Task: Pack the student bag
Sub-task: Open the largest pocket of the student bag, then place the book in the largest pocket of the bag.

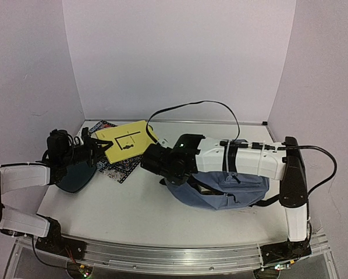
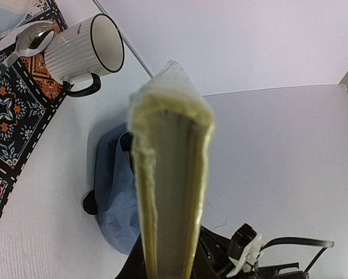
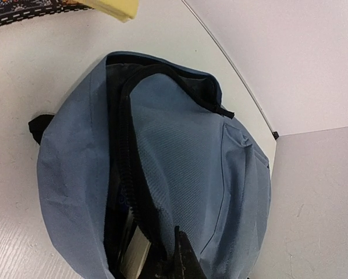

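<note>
Student bag [image 3: 180, 168] lies unzipped (left end effector [image 1: 102, 147] grips yellow book [image 1: 127, 141]).

Student bag [image 3: 185, 145] mouth gapes open; right arm [image 1: 244, 160] overhangs bag; yellow book [image 1: 136, 132] blocks left-side approach.

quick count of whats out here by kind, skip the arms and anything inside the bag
blue-grey backpack: 1
yellow book: 1
white ribbed mug: 1
spoon: 1
patterned mat: 1
dark teal tray: 1
total: 6
</note>
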Controlling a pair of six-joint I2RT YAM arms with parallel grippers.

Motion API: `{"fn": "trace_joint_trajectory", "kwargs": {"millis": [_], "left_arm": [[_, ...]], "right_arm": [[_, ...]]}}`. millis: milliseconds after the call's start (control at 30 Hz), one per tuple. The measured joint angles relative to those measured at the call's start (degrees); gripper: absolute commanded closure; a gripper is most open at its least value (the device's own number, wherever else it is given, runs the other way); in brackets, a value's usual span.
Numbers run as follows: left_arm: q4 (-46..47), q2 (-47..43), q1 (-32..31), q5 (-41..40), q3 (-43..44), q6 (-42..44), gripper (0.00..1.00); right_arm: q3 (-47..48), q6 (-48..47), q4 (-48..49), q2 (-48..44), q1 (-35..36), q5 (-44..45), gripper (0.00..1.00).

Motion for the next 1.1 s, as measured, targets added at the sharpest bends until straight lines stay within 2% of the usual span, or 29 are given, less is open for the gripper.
{"fn": "trace_joint_trajectory", "kwargs": {"millis": [300,433,500,567,667,833,1100], "left_arm": [[-0.1,-1.0,-0.3,4.4,-0.2,-1.8,1.0],[-0.5,-1.0,-3.0,5.2,-0.1,-2.9,1.0],[-0.6,0.1,-7.6,5.9,0.0,-3.5,1.0],[-0.8,0.8,-9.4,5.9,0.2,-3.7,1.0],[-2.4,3.2,-13.6,6.4,2.3,-3.8,1.0],[-2.5,7.0,-15.7,6.4,6.6,-3.8,1.0],[-2.0,19.9,-20.8,8.2,16.7,-2.1,1.0]], "right_arm": [[-0.9,4.7,-0.5,-6.7,-1.7,0.8,1.0],[-1.9,5.1,0.5,-9.4,-1.9,1.2,1.0],[-2.5,4.8,2.5,-11.1,-1.9,1.2,1.0],[-2.9,4.6,3.7,-11.7,-1.9,1.1,1.0],[-4.3,3.3,7.8,-13.3,-1.9,0.9,1.0],[-5.7,2.0,11.6,-14.1,-1.9,-0.2,1.0],[-9.7,0.0,17.2,-17.0,-1.9,-4.0,1.0]]}}
